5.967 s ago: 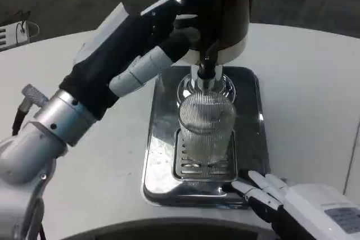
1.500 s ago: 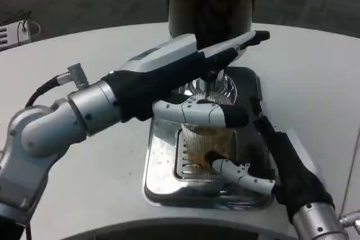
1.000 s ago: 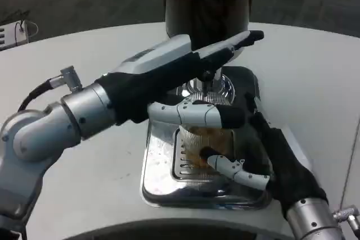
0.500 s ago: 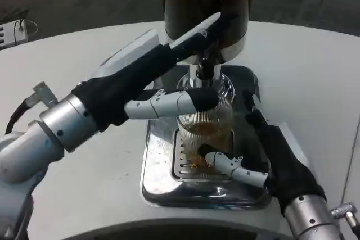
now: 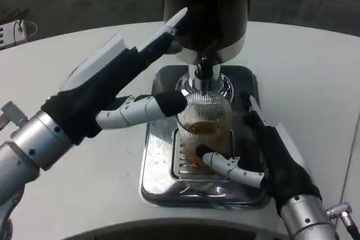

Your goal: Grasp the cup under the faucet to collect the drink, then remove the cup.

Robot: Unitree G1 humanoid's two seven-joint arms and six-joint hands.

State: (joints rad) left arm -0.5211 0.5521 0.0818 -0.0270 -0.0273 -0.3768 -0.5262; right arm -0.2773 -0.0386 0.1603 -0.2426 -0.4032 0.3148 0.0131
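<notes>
Here, a ribbed clear cup (image 5: 205,130) stands upright on the slotted grate of a shiny metal drip tray (image 5: 163,181), directly under the faucet (image 5: 205,71) of a dark dispenser (image 5: 205,4) at the back of a white table (image 5: 315,82). Amber drink sits in the cup's lower part.

The right hand (image 5: 264,158) comes in from the bottom right & reaches around the cup: a white finger (image 5: 230,168) curls across the cup's front near its base, while the black palm stays clear of the cup's right side. Fingers are still open around the cup.

The left hand (image 5: 126,80) reaches in from the left, above the tray. Its long fingers point up & right, w/ tips next to the dispenser body near the faucet; one finger (image 5: 143,109) stretches right, its black tip just beside the cup's upper left edge. Fingers are spread apart, holding nothing; can't tell if that tip touches the cup.
</notes>
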